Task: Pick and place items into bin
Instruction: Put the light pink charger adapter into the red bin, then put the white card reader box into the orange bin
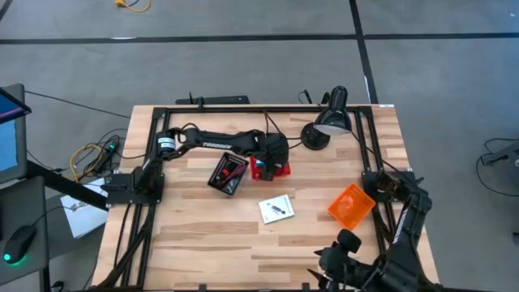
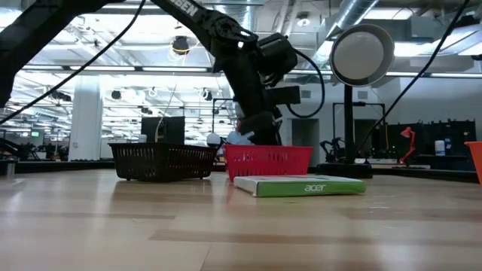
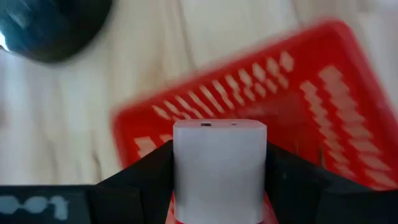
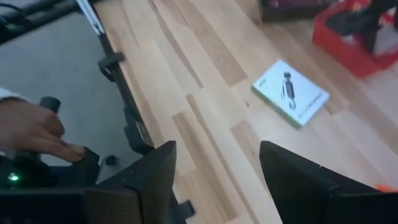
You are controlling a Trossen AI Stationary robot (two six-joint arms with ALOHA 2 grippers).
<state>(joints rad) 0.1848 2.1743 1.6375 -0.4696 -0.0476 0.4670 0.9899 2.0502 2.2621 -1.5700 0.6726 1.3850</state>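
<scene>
The left tool (image 3: 219,186) hung over the red basket (image 3: 323,124), fingers clamped on a white block (image 3: 219,165), probably a charger. The right tool (image 4: 214,180) waited partly open and empty at the worktop's (image 1: 211,243) five-o'clock edge, a white-and-green box on the wood ahead.

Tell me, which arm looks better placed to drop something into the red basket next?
Left. Its gripper already holds a white block right above the red basket; the right gripper waits open near the table's edge.
</scene>
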